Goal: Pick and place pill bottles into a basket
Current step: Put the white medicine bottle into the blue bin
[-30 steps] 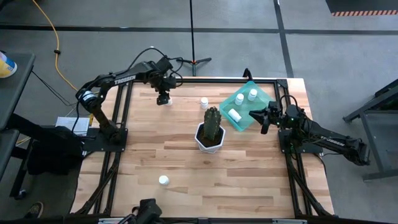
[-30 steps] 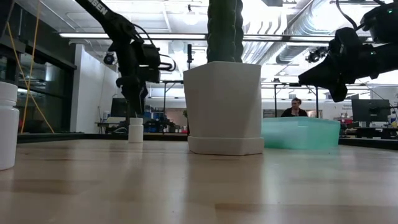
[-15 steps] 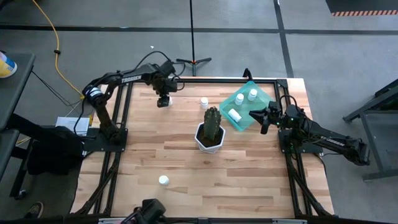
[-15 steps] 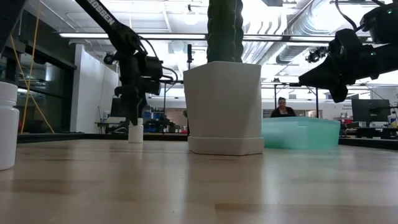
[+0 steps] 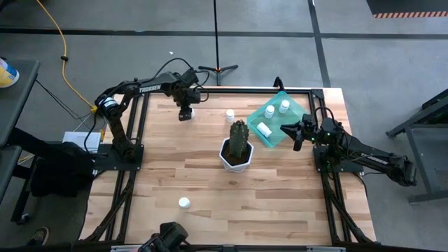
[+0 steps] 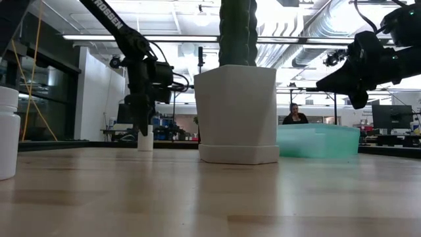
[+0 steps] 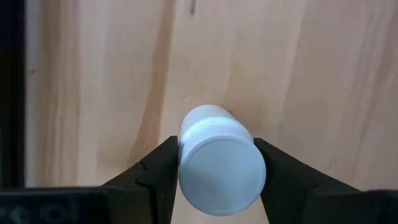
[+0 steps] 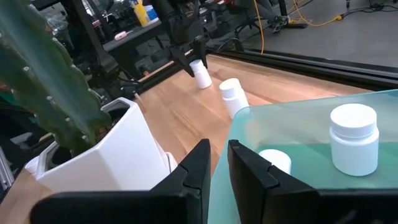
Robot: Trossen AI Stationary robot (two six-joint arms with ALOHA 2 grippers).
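Observation:
A small white pill bottle [image 7: 221, 165] stands upright on the wooden table near its far left [image 6: 145, 139]. My left gripper [image 7: 217, 163] has come down over it and is shut on it [image 5: 184, 114]. My right gripper [image 8: 219, 155] hovers shut beside the teal basket [image 5: 297, 115], holding nothing. Three pill bottles [image 5: 269, 111] are in the basket. Another bottle [image 5: 229, 114] stands beyond the cactus pot, and one [image 5: 184, 203] stands toward the near edge. My left gripper pinches the bottle's white cap [image 7: 186, 163] between its two fingers, one on each side. The fingers come from above, pointing down. The bottle stays upright with its base on the table.
A white faceted pot with a green cactus [image 5: 236, 152] stands mid-table between the two arms. The basket sits at the far right corner, right next to my right gripper. A black frame rims the table [image 5: 210, 89].
My left gripper has sunk toward the table onto the far-left pill bottle, so that its fingers now stand on either side of the cap. The bottle has kept its place.

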